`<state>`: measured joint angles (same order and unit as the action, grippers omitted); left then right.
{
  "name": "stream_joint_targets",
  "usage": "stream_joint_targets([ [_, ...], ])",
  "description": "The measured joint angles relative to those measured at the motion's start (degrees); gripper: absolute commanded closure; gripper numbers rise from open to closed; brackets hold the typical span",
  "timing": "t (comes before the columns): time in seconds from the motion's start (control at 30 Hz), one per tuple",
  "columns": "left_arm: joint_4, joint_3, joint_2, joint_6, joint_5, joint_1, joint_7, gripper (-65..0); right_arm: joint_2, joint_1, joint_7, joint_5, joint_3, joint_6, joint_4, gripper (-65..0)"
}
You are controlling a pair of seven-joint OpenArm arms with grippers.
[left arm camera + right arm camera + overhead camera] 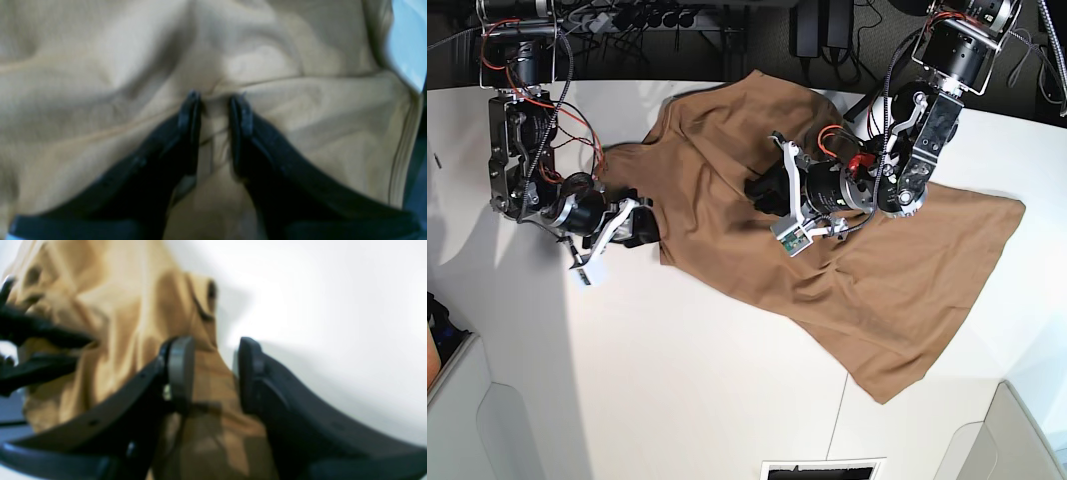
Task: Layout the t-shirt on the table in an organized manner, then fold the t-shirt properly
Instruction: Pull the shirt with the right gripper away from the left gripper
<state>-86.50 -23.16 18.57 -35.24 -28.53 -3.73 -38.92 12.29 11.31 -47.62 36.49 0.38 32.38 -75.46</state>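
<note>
Left end effector [215, 98] hovers over a t-shirt [867, 270] fold mid-desk [677, 400] to spread it; right end effector [213, 350] gapes over the sleeve edge.

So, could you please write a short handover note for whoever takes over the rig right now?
Left end effector: over the middle of the t-shirt, narrowly parted fingers above a fold, no cloth held between them.
Right end effector: at the shirt's edge, fingers apart around cloth; a grip cannot be confirmed, as the view is blurred.
T-shirt: lies rumpled and skewed across the table, wrinkled, not spread flat.
Done: nothing finished; the shirt is not yet laid out.
Left: spread and straighten it, then fold.
</note>
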Motion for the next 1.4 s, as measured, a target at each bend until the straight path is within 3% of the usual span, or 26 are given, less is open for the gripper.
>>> stream_joint_targets([
  [0.23,0.79,0.04,-0.02,-0.15,0.85,-0.09,1.29,-17.4,-4.39,-2.62,-0.46,-0.35,-3.8,0.22,-6.03,-22.7],
  [0.37,0.79,0.04,-0.02,-0.15,0.94,-0.11,1.27,-17.4,-6.56,-3.43,-0.26,-4.94,-3.8,0.24,-7.43,-22.7],
  [0.53,0.79,0.04,0.0,-0.15,0.92,-0.11,1.27,-17.4,-6.54,-3.58,0.63,-7.8,-3.89,0.22,-7.45,-22.7],
  [0.73,0.81,0.09,0.0,-0.11,-0.46,-0.11,1.07,-17.4,-6.49,-3.67,5.99,-8.24,-3.89,0.22,-4.17,-22.5],
  [0.8,0.81,0.09,0.0,-0.11,-0.44,-0.11,1.05,-17.4,-6.45,-3.67,7.17,-8.09,-3.89,0.24,-2.8,-17.2],
  [0.9,0.81,0.09,0.0,-0.13,-0.26,-0.11,1.05,-17.4,-6.47,-3.63,7.54,-9.05,-3.89,0.24,-1.88,-1.5],
  [0.93,0.81,0.09,0.0,-0.13,-0.22,-0.11,1.05,-17.4,-6.47,-3.65,7.54,-9.11,-3.89,0.24,-1.88,0.0],
  [1.17,0.81,0.09,0.2,-0.13,-0.74,-0.11,1.03,-17.4,-6.27,-3.04,6.97,-10.49,-1.81,0.33,-2.89,0.0],
  [1.4,0.81,0.15,0.33,-0.15,-1.14,-0.09,-0.28,-17.4,-5.22,1.07,6.45,-13.05,9.09,0.37,-5.57,0.0],
])
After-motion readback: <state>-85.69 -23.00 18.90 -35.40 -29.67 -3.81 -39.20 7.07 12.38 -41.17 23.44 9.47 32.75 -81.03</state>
